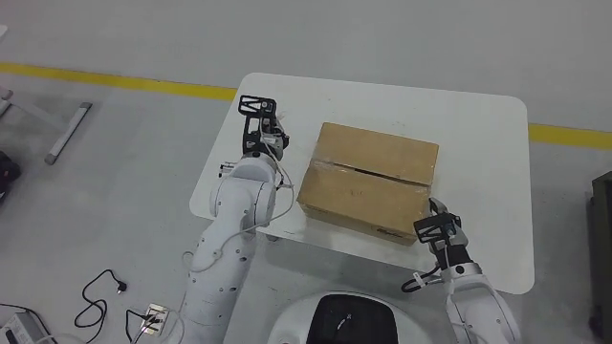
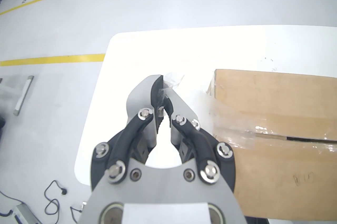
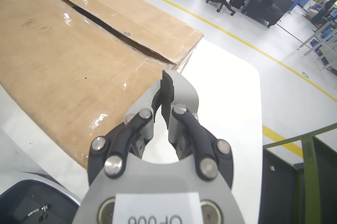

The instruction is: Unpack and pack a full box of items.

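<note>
A brown cardboard box [image 1: 368, 180] lies in the middle of the white table [image 1: 478, 143], its two top flaps parted by a narrow dark slit [image 3: 110, 30] under shiny clear tape. My left gripper [image 2: 162, 83] hovers above the table off the box's left end and is shut on a crumpled strip of clear tape [image 2: 172, 80], which trails back toward the box [image 2: 276, 130]. In the top view that gripper [image 1: 258, 110] stands beside the box's far left corner. My right gripper [image 3: 164, 77] is shut with nothing in it, just off the box's near right corner [image 1: 438, 220].
Bare table surface lies to the right of the box [image 3: 226, 83] and beyond it. A dark green metal cart [image 3: 302, 169] stands off the table's right edge. Cables [image 1: 105, 291] lie on the floor at the left.
</note>
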